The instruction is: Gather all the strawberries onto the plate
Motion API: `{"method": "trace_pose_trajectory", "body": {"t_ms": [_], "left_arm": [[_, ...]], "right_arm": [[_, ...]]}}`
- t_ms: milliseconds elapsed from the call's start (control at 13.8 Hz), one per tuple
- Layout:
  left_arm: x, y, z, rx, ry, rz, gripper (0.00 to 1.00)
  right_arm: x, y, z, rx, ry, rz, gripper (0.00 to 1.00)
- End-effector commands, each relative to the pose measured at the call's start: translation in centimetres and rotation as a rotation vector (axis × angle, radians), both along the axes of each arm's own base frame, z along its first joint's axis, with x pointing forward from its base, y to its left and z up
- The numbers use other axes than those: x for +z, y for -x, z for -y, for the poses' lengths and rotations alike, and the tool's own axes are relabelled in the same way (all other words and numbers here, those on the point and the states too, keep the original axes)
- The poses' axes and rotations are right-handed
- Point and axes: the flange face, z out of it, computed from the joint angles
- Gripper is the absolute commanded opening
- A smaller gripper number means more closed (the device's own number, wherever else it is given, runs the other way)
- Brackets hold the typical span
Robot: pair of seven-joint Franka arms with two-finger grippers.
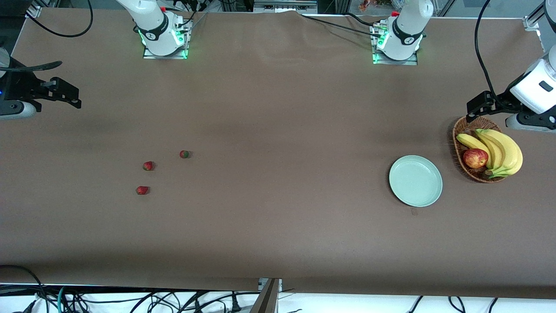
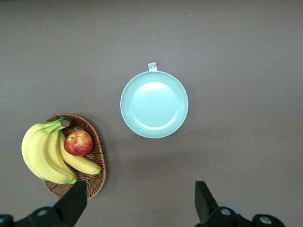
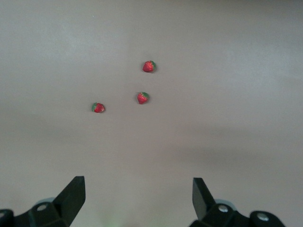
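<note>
Three strawberries lie apart on the brown table toward the right arm's end: one (image 1: 184,154), one (image 1: 148,165), and one (image 1: 142,190) nearest the front camera. They also show in the right wrist view (image 3: 149,66) (image 3: 143,98) (image 3: 98,108). The mint-green plate (image 1: 415,181) (image 2: 154,104) sits empty toward the left arm's end. My right gripper (image 1: 63,92) (image 3: 137,189) is open and empty, over the table's edge at its own end. My left gripper (image 1: 478,108) (image 2: 139,198) is open and empty, over the basket's rim.
A brown wicker basket (image 1: 461,130) (image 2: 97,175) stands beside the plate at the left arm's end. It holds a bunch of bananas (image 1: 499,150) (image 2: 45,151) and a red apple (image 1: 475,158) (image 2: 78,143). Cables hang along the table's front edge.
</note>
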Motion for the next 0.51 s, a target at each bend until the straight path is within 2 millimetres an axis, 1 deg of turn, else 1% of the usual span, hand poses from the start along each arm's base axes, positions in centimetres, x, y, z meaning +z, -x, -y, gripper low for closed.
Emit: {"method": "trace_pose_trajectory", "body": {"t_ms": [0,435], "left_arm": [[0.69,0.14,0.24,-0.006,0.020,-0.001,1.00],[0.61,0.11,0.25,-0.006,0.021,-0.002,1.00]], "right_arm": [[0.42,-0.35,0.12,0.001,-0.015,0.007,1.00],[0.42,-0.35,0.17,-0.002,-0.018,0.006,1.00]]}}
